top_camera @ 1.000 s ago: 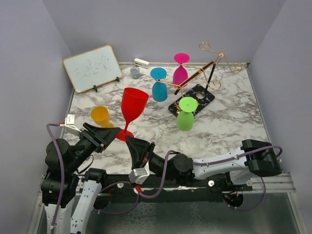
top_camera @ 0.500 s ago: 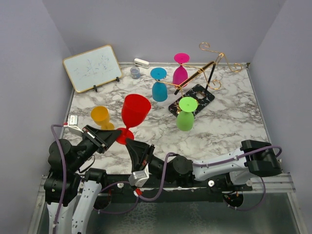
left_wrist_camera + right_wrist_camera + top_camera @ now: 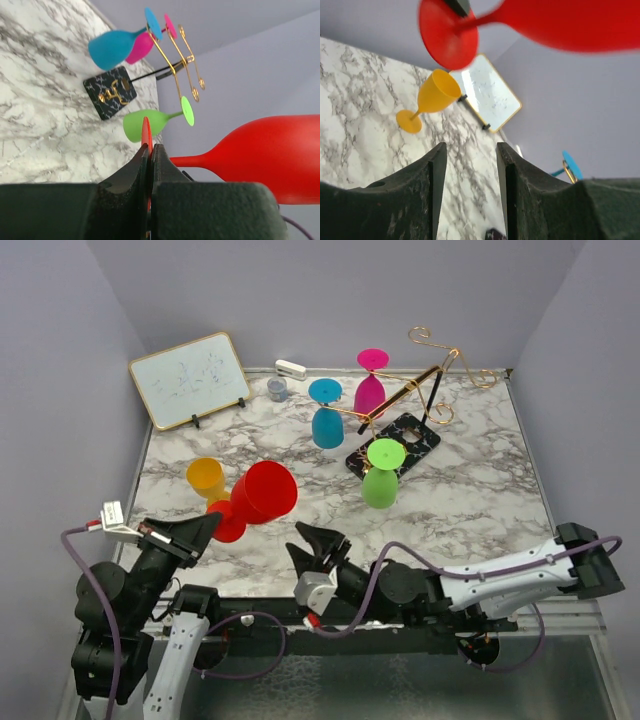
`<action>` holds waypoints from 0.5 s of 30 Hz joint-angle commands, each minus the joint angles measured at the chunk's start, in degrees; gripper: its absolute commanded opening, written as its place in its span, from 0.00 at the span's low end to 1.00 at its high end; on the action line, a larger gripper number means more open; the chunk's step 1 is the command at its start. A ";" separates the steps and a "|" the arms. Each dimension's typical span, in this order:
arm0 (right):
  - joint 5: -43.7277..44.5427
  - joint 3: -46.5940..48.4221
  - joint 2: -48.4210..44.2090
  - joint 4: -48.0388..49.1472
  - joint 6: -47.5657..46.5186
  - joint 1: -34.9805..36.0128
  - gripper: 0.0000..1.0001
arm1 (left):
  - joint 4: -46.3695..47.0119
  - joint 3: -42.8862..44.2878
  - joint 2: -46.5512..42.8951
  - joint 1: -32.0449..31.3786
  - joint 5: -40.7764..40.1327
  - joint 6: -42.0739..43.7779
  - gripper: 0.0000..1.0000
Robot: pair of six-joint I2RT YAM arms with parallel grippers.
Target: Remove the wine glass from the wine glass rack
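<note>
Wine glass rack [image 3: 405, 392] at 1 o'clock; blue glass [image 3: 327, 425], pink glass [image 3: 369, 392] and green glass [image 3: 379, 485] hang on it. Red wine glass [image 3: 262, 492] at 9 o'clock, off the rack, tilted. Left gripper [image 3: 208, 524] pinches its foot. Right gripper [image 3: 318, 540] spread, empty. Judged step: handover between the grippers.

wine glasses: 5 (red [image 3: 265, 492], yellow [image 3: 206, 478], blue [image 3: 327, 427], magenta [image 3: 370, 395], green [image 3: 380, 487]) | wine glass rack [image 3: 415, 432]: 1 | whiteboard [image 3: 190, 378]: 1
</note>
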 commanded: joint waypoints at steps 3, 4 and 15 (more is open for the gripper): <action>11.98 6.22 -9.91 -33.43 22.22 0.18 0.45 | -4.11 0.35 -6.81 0.01 -11.74 1.22 0.00; 13.40 7.40 -10.09 -35.18 22.56 -0.29 0.47 | -4.36 -0.04 -7.99 0.01 -12.72 1.20 0.00; 0.21 38.77 0.21 -58.35 43.05 -20.67 0.41 | -9.99 1.44 -9.21 0.01 -15.70 4.23 0.00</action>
